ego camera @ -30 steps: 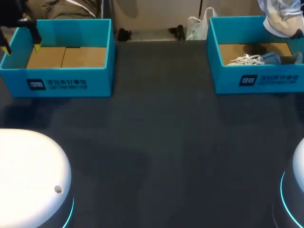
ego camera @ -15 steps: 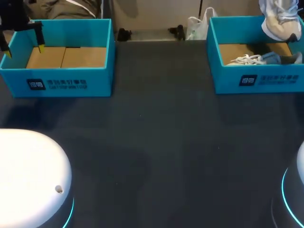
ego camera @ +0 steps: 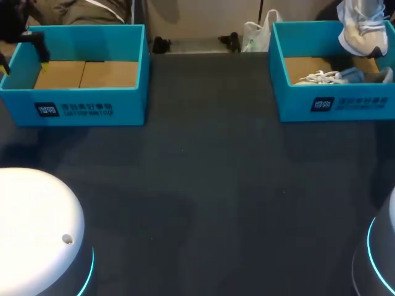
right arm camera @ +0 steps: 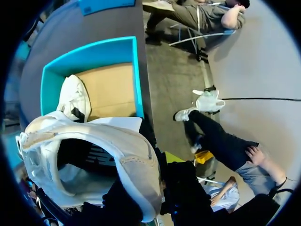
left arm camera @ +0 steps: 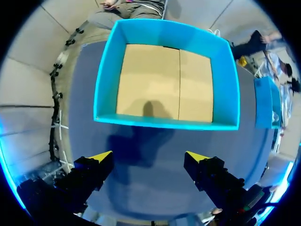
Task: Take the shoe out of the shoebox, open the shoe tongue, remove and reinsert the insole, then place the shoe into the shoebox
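Observation:
A white shoe (ego camera: 360, 29) hangs above the right teal shoebox (ego camera: 333, 105), heel end up. In the right wrist view my right gripper (right arm camera: 164, 162) is shut on the heel collar of this shoe (right arm camera: 94, 155), and its opening faces the camera. A second shoe (ego camera: 345, 76) with white laces lies inside that box, also visible as the second shoe (right arm camera: 75, 96) below the held one. My left gripper (ego camera: 23, 61) hovers open over the left edge of the left shoebox (ego camera: 86, 108). Nothing is between the fingers of the left gripper (left arm camera: 149, 157), and the left shoebox (left arm camera: 164, 33) ahead shows only its cardboard floor.
Dark table surface (ego camera: 203, 185) stretches between the two boxes and toward the front. The white arm bases (ego camera: 37, 228) sit at the front corners. A white plastic bag (ego camera: 256, 34) lies beyond the table's far edge.
The held shoe has turned and shifted slightly above the right box. The left gripper has drifted a little left and back at the left box's edge. Both keep their state.

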Robot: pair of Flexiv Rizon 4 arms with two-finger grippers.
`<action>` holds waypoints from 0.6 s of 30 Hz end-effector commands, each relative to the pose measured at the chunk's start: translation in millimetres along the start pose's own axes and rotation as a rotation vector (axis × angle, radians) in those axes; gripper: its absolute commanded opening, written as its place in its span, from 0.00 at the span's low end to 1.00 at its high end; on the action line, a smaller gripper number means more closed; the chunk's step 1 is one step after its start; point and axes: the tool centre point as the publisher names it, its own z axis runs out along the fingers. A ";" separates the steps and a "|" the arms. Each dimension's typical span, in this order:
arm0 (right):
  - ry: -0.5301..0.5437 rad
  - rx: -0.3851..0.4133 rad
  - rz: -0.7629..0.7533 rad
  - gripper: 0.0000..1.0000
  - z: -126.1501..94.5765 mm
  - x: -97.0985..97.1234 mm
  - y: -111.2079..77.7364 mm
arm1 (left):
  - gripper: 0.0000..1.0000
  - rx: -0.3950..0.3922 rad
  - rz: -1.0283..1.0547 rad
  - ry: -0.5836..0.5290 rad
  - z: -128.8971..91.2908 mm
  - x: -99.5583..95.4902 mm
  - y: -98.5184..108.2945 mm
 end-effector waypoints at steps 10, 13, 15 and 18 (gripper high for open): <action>0.029 0.006 0.064 0.00 8.4 -11.1 -10.6 | 1.00 0.000 0.001 -0.002 -0.8 0.2 -0.3; 0.013 0.028 0.167 0.00 4.0 -12.7 -26.4 | 1.00 0.000 0.001 -0.002 -0.8 0.2 -0.3; 0.003 0.045 0.219 0.00 -0.5 -11.5 -33.7 | 1.00 0.000 0.001 -0.002 -0.8 0.2 -0.3; -0.031 0.066 0.350 0.00 -13.4 -4.2 -51.8 | 1.00 0.000 0.001 -0.002 -0.8 0.2 -0.3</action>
